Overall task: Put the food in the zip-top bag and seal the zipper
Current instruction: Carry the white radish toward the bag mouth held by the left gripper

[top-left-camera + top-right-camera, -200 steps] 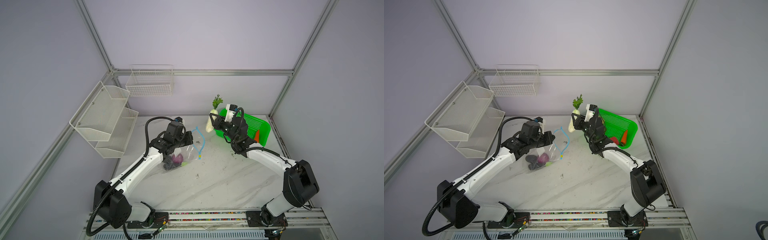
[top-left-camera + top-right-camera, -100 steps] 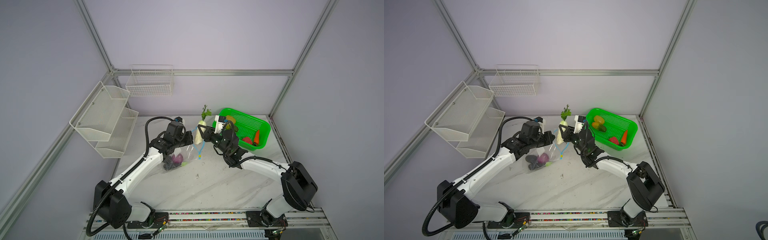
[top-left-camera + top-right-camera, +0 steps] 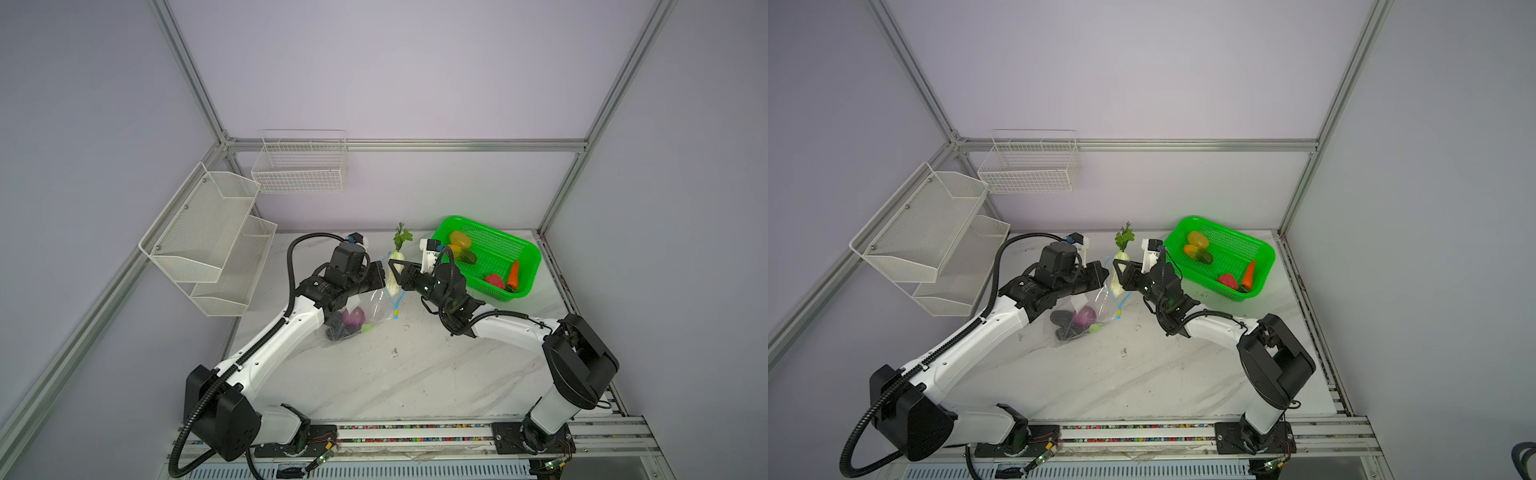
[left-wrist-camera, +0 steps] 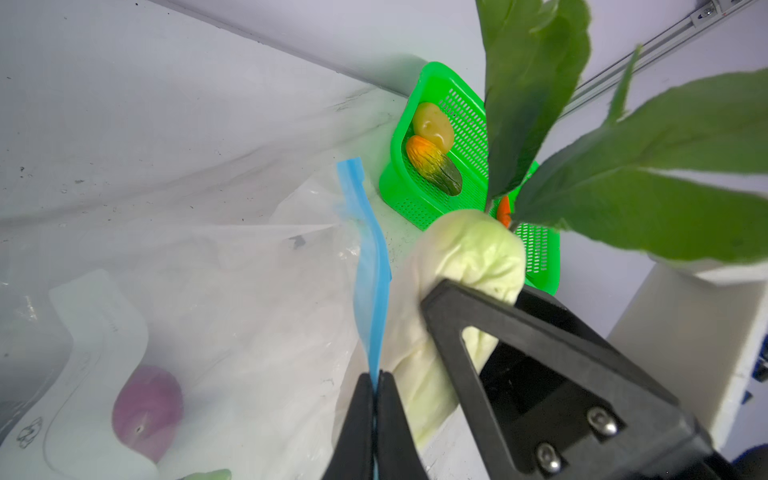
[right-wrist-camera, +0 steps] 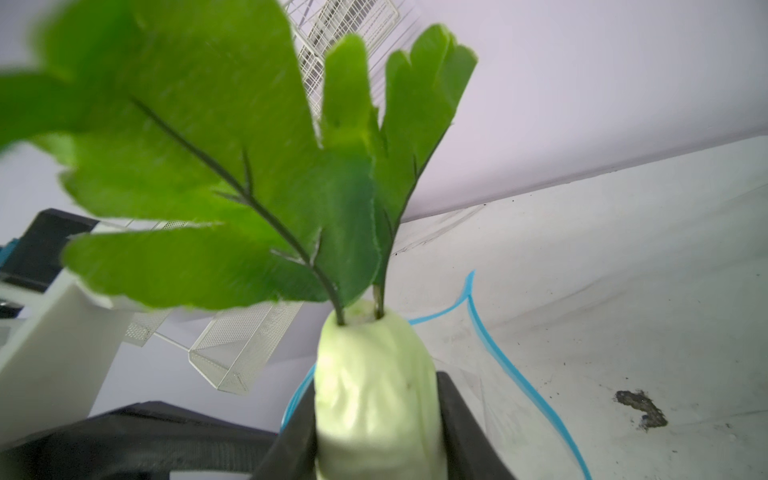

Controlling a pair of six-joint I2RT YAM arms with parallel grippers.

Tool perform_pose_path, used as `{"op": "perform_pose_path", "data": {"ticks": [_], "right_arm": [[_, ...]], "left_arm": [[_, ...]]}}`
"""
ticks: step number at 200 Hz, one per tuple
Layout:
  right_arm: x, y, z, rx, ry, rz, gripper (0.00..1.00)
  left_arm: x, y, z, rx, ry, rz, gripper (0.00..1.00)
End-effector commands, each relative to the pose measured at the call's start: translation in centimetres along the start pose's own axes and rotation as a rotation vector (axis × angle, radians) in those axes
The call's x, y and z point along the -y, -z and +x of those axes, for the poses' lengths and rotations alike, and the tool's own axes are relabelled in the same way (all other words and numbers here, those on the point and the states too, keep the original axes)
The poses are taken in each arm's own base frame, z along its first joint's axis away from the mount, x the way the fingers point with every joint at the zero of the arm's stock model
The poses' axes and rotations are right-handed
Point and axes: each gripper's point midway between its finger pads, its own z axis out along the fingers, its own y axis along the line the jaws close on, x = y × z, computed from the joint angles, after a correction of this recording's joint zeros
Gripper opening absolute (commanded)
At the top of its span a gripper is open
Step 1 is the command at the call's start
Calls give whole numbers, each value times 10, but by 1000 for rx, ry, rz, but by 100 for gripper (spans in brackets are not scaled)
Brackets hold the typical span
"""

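The left gripper (image 4: 376, 384) has its fingers pressed together on the blue zipper (image 4: 369, 266) of the zip-top bag (image 3: 376, 303) and holds that edge raised. The right gripper (image 5: 376, 419) pinches a white radish (image 5: 374, 374), leaves up, just beside the bag's mouth. A purple piece (image 3: 353, 318) lies inside the bag. A carrot (image 3: 514, 272) lies in the green basket (image 3: 494, 249).

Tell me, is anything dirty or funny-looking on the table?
A dark crumbly smudge sits on the white table, near the zip-top bag. Smaller dark specks lie around it. Nothing looks spilled or broken.
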Motion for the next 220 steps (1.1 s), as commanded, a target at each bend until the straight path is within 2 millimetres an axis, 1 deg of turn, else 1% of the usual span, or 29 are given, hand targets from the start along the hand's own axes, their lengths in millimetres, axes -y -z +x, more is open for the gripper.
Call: {"op": "perform_pose_path", "data": {"ticks": [1,49,64,112,120,185,220], "right_arm": [[-15,-1,-2,3,0,-50,32],[-14,-4,10,-24,10,-39,33],[-15,-7,14,-44,25,-42,33],[-8,-18,27,-110,92,-18,36],[-5,-21,31,-124,95,-9,37],[-5,-30,47,-194,121,-36,41],[-3,-39,57,-244,138,-40,43]], "left_arm": [[17,20,-27,95,-9,53,0],[17,23,-28,101,-7,54,0],[16,23,-27,101,-5,51,0],[17,25,-28,107,-7,53,0],[16,25,-28,108,-7,51,0],[15,24,-27,107,-6,49,0],[14,25,-27,109,-9,48,0]]}}
